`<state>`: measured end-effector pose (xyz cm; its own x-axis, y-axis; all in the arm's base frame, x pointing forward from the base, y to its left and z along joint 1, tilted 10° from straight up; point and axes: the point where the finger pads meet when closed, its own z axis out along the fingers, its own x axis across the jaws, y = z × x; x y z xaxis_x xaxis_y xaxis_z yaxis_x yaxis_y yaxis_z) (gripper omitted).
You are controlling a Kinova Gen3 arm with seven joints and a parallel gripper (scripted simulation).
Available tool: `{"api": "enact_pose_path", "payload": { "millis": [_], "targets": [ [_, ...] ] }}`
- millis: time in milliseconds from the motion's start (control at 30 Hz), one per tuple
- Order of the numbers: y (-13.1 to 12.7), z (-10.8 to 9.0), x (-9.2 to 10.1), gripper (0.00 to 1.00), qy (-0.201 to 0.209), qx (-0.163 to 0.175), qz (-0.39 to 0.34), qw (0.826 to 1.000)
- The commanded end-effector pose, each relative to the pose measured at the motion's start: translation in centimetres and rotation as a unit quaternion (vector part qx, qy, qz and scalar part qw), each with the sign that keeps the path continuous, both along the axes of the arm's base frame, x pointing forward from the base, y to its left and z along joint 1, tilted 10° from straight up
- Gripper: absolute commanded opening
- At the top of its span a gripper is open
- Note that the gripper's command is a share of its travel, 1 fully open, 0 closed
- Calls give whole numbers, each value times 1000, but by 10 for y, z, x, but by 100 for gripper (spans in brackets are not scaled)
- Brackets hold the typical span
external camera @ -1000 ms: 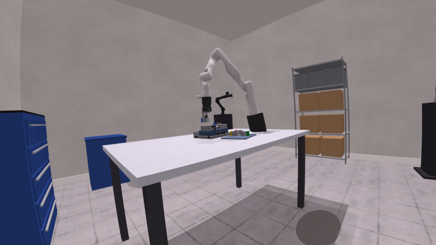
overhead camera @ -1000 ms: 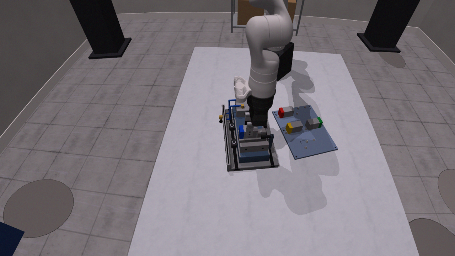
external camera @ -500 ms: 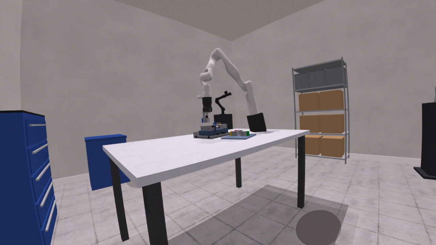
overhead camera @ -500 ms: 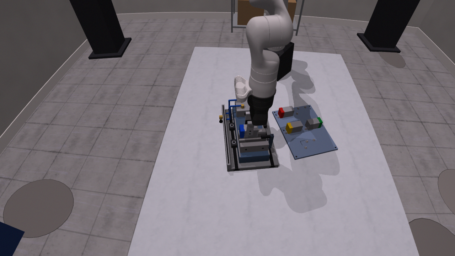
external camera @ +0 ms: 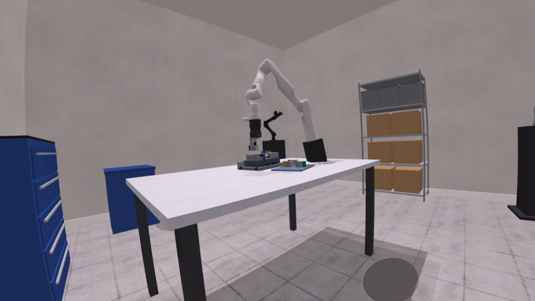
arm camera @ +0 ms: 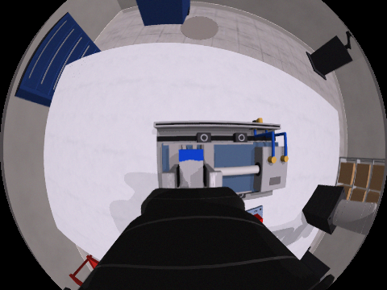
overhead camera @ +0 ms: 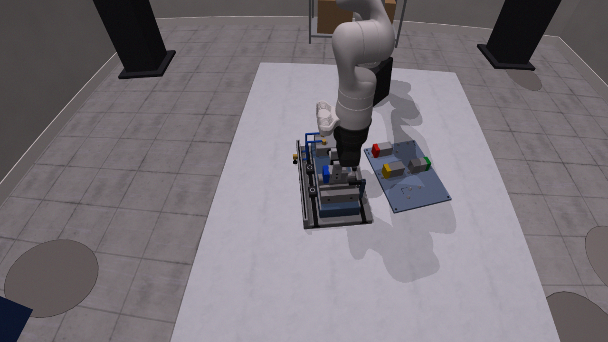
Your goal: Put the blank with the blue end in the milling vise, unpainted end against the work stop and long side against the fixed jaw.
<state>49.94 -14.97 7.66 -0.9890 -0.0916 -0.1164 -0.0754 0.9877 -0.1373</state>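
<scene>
The tool (overhead camera: pixel 338 174) (external camera: pixel 253 146) (arm camera: pixel 191 171) grips the blue-ended blank (overhead camera: pixel 326 174) (external camera: pixel 250 148) (arm camera: pixel 191 161) above the vise (overhead camera: pixel 339 208) (external camera: pixel 256 162) (arm camera: pixel 235 155)

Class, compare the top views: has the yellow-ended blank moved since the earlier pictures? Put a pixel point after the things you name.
No; the yellow-ended blank (overhead camera: pixel 393 169) (external camera: pixel 286 164) lies at the same spot on its plate (overhead camera: pixel 427 189) (external camera: pixel 288 169) (arm camera: pixel 255 209).
</scene>
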Motion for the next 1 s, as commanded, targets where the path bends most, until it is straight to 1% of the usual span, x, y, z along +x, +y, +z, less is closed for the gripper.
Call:
{"api": "enact_pose_path", "payload": {
  "millis": [0,33,500,600,967],
  "targets": [
    [4,2,1,0,-3,1,-1,1000],
    [1,1,0,0,-1,0,0,1000],
    [7,3,0,0,-3,1,-1,1000],
    [4,2,-1,0,-1,0,0,1000],
    [7,3,-1,0,-3,0,-1,1000]
  ]
}}
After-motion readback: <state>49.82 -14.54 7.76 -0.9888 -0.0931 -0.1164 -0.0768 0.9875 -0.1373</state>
